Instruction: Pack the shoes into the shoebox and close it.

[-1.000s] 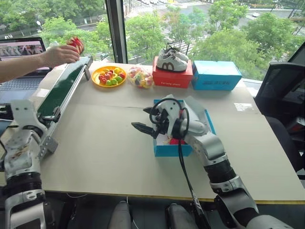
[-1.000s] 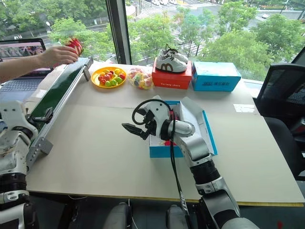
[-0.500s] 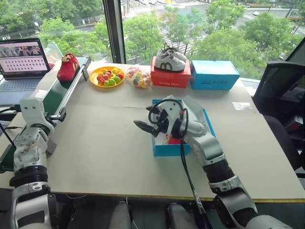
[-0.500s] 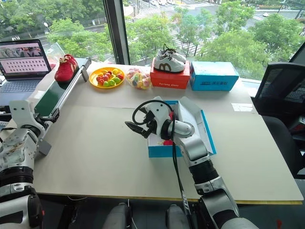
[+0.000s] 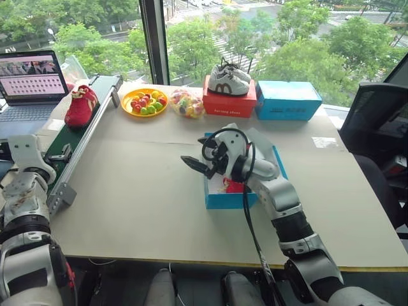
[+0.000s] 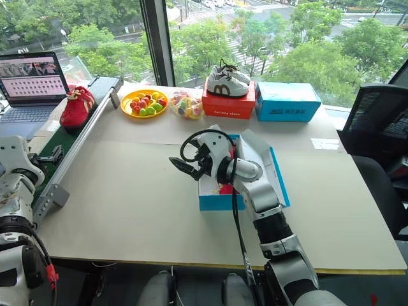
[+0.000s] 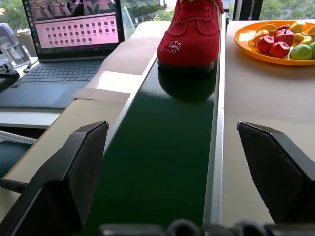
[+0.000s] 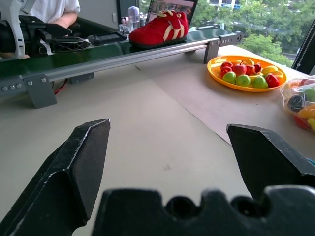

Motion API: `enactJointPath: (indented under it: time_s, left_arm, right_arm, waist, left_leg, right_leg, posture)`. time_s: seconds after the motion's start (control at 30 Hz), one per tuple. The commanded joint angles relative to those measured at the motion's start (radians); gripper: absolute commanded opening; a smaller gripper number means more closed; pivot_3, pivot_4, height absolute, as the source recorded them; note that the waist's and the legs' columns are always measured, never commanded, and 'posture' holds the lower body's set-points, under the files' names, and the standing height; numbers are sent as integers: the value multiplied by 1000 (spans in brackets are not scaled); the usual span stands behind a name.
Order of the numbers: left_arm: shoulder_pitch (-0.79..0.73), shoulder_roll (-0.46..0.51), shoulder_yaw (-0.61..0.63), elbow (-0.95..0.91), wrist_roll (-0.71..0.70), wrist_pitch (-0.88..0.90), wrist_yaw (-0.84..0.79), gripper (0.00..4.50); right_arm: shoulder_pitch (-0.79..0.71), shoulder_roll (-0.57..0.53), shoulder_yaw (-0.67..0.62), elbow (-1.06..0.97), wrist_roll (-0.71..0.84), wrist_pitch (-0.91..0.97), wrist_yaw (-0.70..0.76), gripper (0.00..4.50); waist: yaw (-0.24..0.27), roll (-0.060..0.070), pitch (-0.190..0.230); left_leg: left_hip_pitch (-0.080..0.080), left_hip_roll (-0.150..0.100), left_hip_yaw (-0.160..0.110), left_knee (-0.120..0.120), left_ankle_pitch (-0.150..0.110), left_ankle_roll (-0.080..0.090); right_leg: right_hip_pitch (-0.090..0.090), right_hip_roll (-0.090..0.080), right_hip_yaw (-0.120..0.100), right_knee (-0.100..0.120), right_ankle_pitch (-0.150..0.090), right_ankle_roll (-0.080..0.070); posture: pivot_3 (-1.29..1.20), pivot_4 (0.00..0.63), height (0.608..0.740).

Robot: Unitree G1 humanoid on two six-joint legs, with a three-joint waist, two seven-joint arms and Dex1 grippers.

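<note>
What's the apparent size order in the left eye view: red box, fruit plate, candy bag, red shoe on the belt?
Largest to smallest, as they look:
1. red box
2. fruit plate
3. red shoe and candy bag: too close to rank; the shoe also sits nearer the camera, which inflates it.

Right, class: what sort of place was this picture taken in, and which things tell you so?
Probably an office or lab set up for a packing trial, several floors up. Clues: a conveyor belt on the table carrying a red shoe, a laptop, an office chair, and windows overlooking treetops.
</note>
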Motion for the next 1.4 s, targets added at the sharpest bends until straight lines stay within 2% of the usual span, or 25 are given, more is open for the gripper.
enactJointPath:
  time_s: [0.03,0.43,0.73,0.77,0.8,0.93,1.07,1.13,1.2,1.33,1.4]
  left_arm:
    - [-45,36,-5,43,11,-52,-15,4500]
    - [-85,44,-13,131,21,-105,-16,4500]
    - [-85,45,-14,166,17,-52,-25,4500]
    - [-85,45,-13,168,15,-47,-28,3964]
    - [-85,44,-12,169,13,-46,-31,3830]
    - [-80,38,-10,172,5,-25,-48,2311]
    - [-77,29,-7,163,-3,-24,-55,1008]
    - [-83,27,-6,154,-3,-24,-40,499]
    - [-94,26,-4,133,-6,-27,-30,153]
    - [-123,6,1,18,-33,-29,-41,153]
    - [-122,-43,-18,-160,-70,35,-60,153]
  right_arm:
    - [-28,19,-49,-31,49,-33,7,4475]
    - [-20,7,-48,-50,44,-26,18,4475]
    - [-18,0,-39,-50,35,-22,16,4475]
    - [-17,-1,-38,-50,34,-21,16,4500]
    - [-17,-2,-37,-50,33,-21,17,4500]
    - [-17,-8,-30,-45,25,-20,15,4500]
    - [-17,-12,-24,-41,16,-20,15,4500]
    - [-17,-13,-25,-41,15,-20,15,4500]
    - [-17,-14,-25,-42,13,-18,14,4500]
    - [-22,-14,-41,-50,30,3,9,4500]
    - [-40,-9,-77,-57,64,45,-8,4500]
  waist:
    - [0,0,0]
    - [0,0,0]
    - [0,0,0]
    - [0,0,0]
    - [0,0,0]
    - [5,0,0]
    - [5,0,0]
    - [6,0,0]
    - [7,0,0]
    - [11,-1,0]
    - [14,-3,1]
  left_leg:
    - [0,0,0,0,0,0]
    - [0,0,0,0,0,0]
    - [0,0,0,0,0,0]
    - [0,0,0,0,0,0]
    - [0,0,0,0,0,0]
    - [0,0,0,0,0,0]
    - [2,0,0,0,1,-1]
    - [2,1,0,0,1,-2]
    - [2,1,-1,0,1,-2]
    - [2,1,-1,0,2,-3]
    - [2,1,-1,0,2,-4]
  right_leg:
    - [0,0,0,0,0,0]
    - [0,0,-1,1,0,-1]
    - [0,0,-1,1,0,-1]
    - [0,0,-1,1,0,-1]
    - [0,0,-1,1,0,-1]
    - [0,0,-2,1,-1,-1]
    - [0,0,-2,5,-1,-2]
    - [0,0,-3,7,-2,-3]
    - [0,0,-4,8,-2,-3]
    - [0,0,-4,8,-2,-3]
    - [0,0,-4,8,-2,-3]
  posture:
    - [0,150,740]
    - [0,150,740]
    - [0,150,740]
    - [0,150,740]
    - [0,150,740]
    - [0,150,740]
    - [0,150,740]
    - [0,150,740]
    - [0,150,740]
    - [0,150,740]
    - [0,150,740]
